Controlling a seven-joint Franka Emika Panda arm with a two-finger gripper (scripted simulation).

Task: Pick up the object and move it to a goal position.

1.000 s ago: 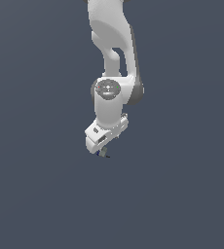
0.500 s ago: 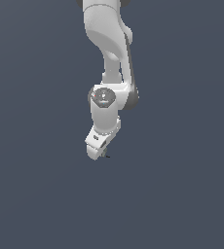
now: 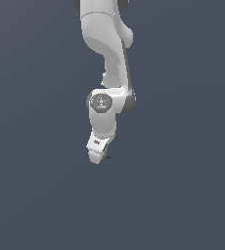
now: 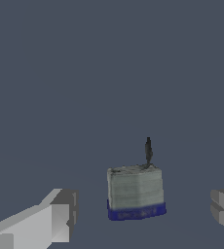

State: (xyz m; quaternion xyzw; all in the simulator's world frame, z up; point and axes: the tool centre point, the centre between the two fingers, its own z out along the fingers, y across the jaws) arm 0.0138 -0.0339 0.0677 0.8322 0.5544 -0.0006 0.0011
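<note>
Fingers (image 4: pixel 46 221) of the gripper (image 4: pixel 138 214) stand wide apart in the wrist view, one pale grey finger at the lower left of the frame and the other just poking in at the lower right edge. Between them, about midway and touching neither, sits the object (image 4: pixel 135 193): a small blocky piece with a grey-beige face and a dark navy-blue band along its lower edge. A thin dark stalk (image 4: pixel 148 151) rises from behind its top edge. So the tool is open and holds nothing. All around it lies a plain slate-grey floor (image 4: pixel 84 73).

From the exterior view the white arm (image 3: pixel 107 53) comes down from the top centre of the frame, bends at a round grey-capped joint (image 3: pixel 101 102) near the middle, and ends in the gripper (image 3: pixel 96 155) a little below and left of centre. Just beside its tip, on the frame's right side of it, a tiny dark speck (image 3: pixel 108 156) shows; it is too small to say what it is. The fingers themselves cannot be made out from this side.
</note>
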